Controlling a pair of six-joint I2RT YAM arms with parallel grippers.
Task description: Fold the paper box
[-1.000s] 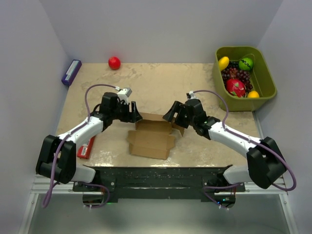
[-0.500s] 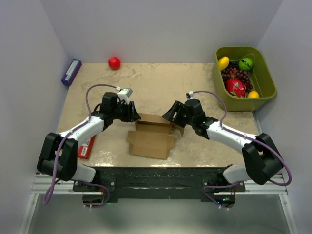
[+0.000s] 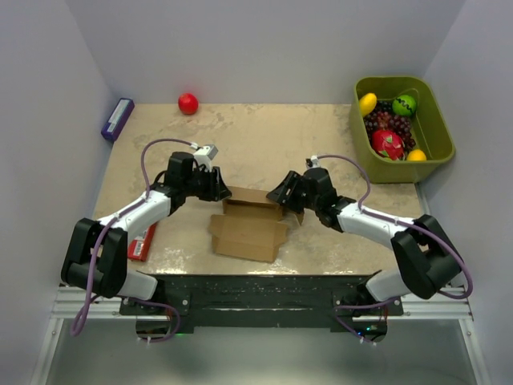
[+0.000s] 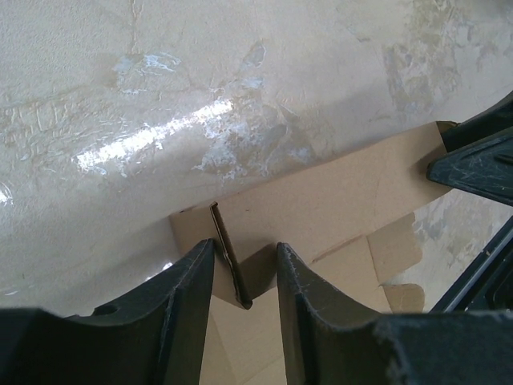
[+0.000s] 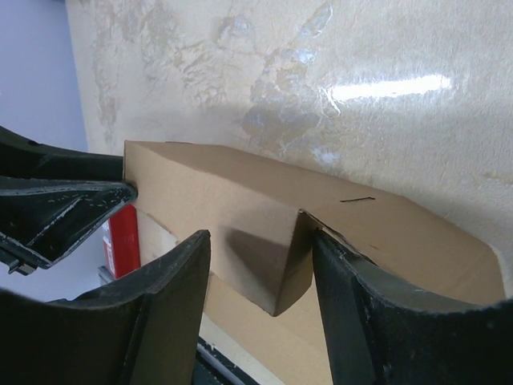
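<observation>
The brown paper box lies partly folded at the table's near middle, its back wall raised. My left gripper is at the back left corner. In the left wrist view a thin upright side flap stands between the fingers, close to the left one; the left gripper is open around it. My right gripper is at the back right corner. In the right wrist view a bent flap sits between the jaws of the open right gripper, touching the right finger only.
A flat red box lies by the left arm. A purple box and a red ball sit at the far left. A green bin of fruit stands at the far right.
Both grippers have narrowed around the box's end flaps. The right arm has shifted slightly down and in toward the box; the left arm has barely moved.
</observation>
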